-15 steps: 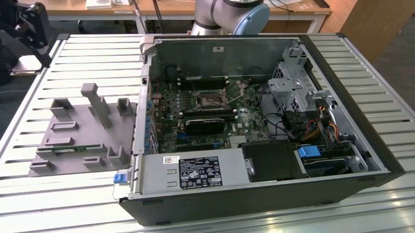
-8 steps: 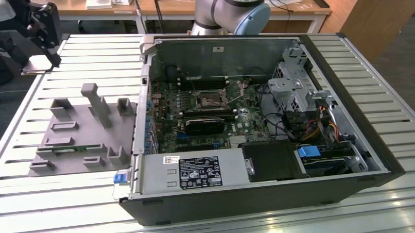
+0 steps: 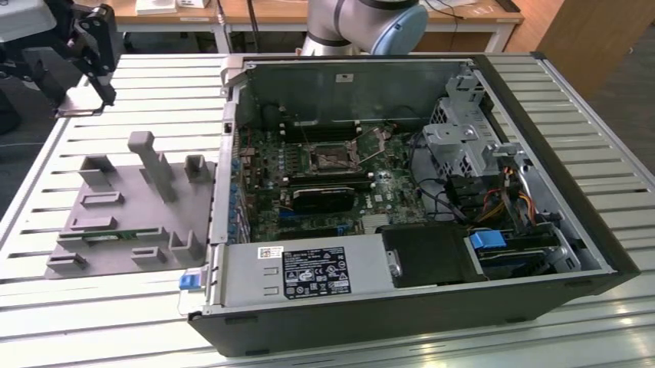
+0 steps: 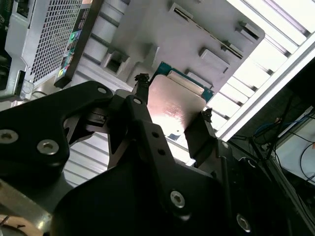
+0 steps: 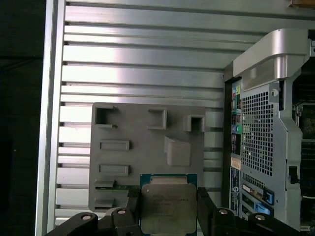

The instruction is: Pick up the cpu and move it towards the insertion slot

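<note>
In both wrist views the cpu (image 5: pixel 169 206) (image 4: pixel 173 110), a flat square chip with a silver top and green rim, is clamped between my gripper's (image 5: pixel 167 194) (image 4: pixel 174 96) two black fingers (image 4: pixel 139 98). It hangs above the grey moulded fixture (image 5: pixel 147 147). In the exterior view my gripper (image 3: pixel 92 101) hovers high at the far left, over the fixture (image 3: pixel 133 207), with the cpu's flat, pale face showing at its tips. The insertion slot (image 3: pixel 333 157), a silver-framed socket with a dark centre, lies on the motherboard inside the open computer case, well to the exterior view's right of my gripper.
The open computer case (image 3: pixel 409 192) lies on the slatted metal table (image 3: pixel 133 84), its power supply (image 3: pixel 307 272) and drive cage (image 3: pixel 471 146) around the motherboard. The case's steel wall (image 3: pixel 227 138) stands between the fixture and the socket. The arm's base (image 3: pixel 358 23) stands behind the case.
</note>
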